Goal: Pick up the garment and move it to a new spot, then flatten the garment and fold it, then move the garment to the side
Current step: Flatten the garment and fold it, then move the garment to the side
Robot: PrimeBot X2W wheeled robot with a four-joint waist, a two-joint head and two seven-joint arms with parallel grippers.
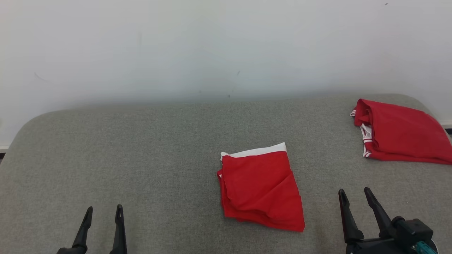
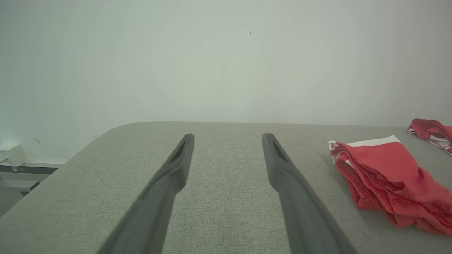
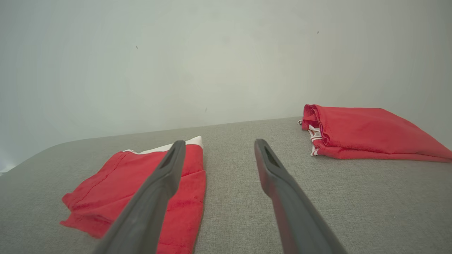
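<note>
A: Where is the red garment [image 1: 259, 190] lying at this moment?

B: It is lying folded near the middle of the grey cloth-covered counter [image 1: 141, 158], a little to the robot's right of centre. A white band is showing along its far edge. The stacked layers are showing along its left side, and a crease is running across the top layer.

A: Is either end effector holding it?

B: No. The left end effector [image 1: 104, 208] is hanging at the near edge on the robot's left, well apart from the garment. Its two dark fingers are standing wide apart with nothing between them. From the left wrist view, bare grey cloth is showing in the gap.

A: And the other one?

B: The right end effector [image 1: 354, 190] is hanging at the near right, just beyond the garment's right edge and not touching it. Its fingers are also spreading wide and gripping nothing. From its own wrist view, the left finger is crossing in front of the garment, while plain counter is showing between the two fingers. Neither one is touching the counter.

A: What is that other red thing?

B: A second red garment [image 1: 399, 132] with white trim is lying folded at the far right corner of the counter, well apart from the first. Its right end is running out of the head view. A pale wall [image 1: 212, 46] is rising behind the counter.
</note>
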